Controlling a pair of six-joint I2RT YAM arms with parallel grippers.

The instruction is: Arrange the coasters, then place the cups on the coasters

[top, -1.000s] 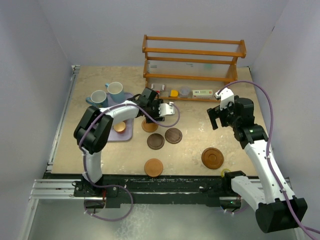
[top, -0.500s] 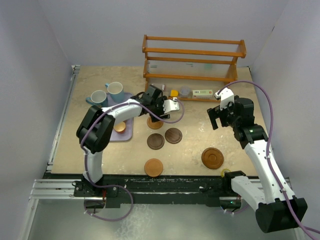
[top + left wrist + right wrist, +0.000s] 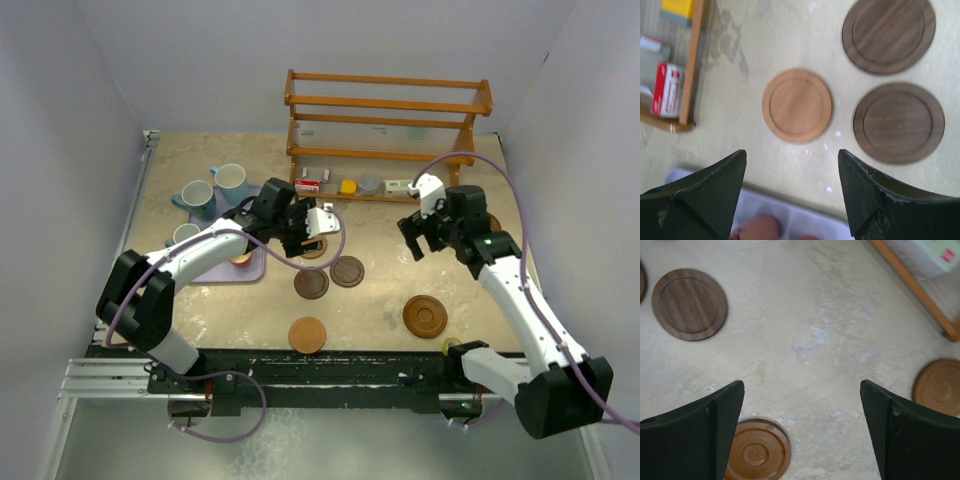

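Barely begun, we note: coasters [image 3: 347, 271] lie loose ahead of left pincer [image 3: 791, 155], partly open, empty; right pincer [image 3: 802, 385] likewise, but wide open; cups [image 3: 231, 184] unplaced.

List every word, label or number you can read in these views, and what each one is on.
No text is legible in any view.
Red and white box: has printing, too blurred to read.
Pale green box: has a small red mark, too small to read.

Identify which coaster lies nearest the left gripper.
The light orange-brown coaster, centred just ahead of the left gripper, whose fingers stand open. The two dark brown coasters lie off to one side, farther away.
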